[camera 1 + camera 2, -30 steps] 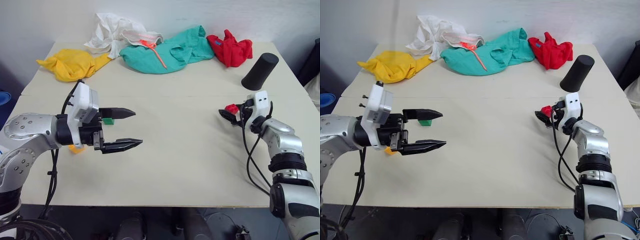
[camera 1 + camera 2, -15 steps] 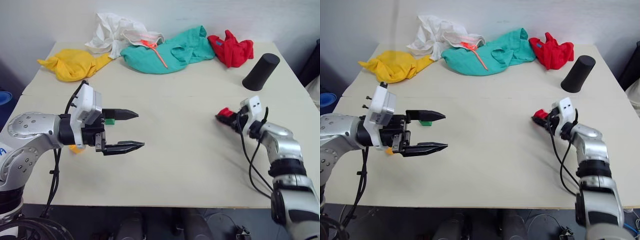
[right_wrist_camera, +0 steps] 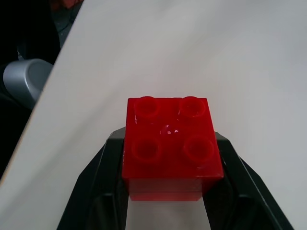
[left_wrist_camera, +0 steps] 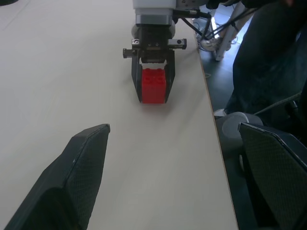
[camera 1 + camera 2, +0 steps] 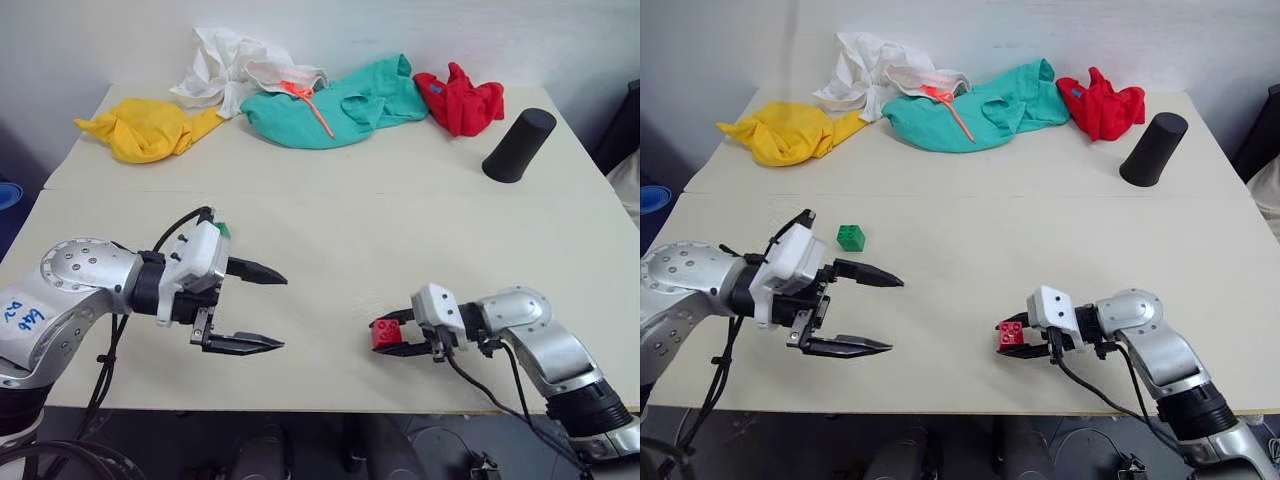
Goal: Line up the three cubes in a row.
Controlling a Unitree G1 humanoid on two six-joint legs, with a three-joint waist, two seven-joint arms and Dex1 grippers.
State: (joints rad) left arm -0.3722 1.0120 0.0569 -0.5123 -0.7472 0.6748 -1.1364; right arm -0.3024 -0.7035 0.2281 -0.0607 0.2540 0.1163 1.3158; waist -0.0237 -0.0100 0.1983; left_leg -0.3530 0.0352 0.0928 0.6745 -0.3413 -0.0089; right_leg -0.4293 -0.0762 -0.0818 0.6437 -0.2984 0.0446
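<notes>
Red cube: sitting clamped between the fingers of my right gripper, studs up, low over the table near its near edge, right of centre. Green cube: lying on the table at left, just beyond my left gripper, whose fingers are standing wide apart and holding nothing, pointing right toward the red cube.
</notes>
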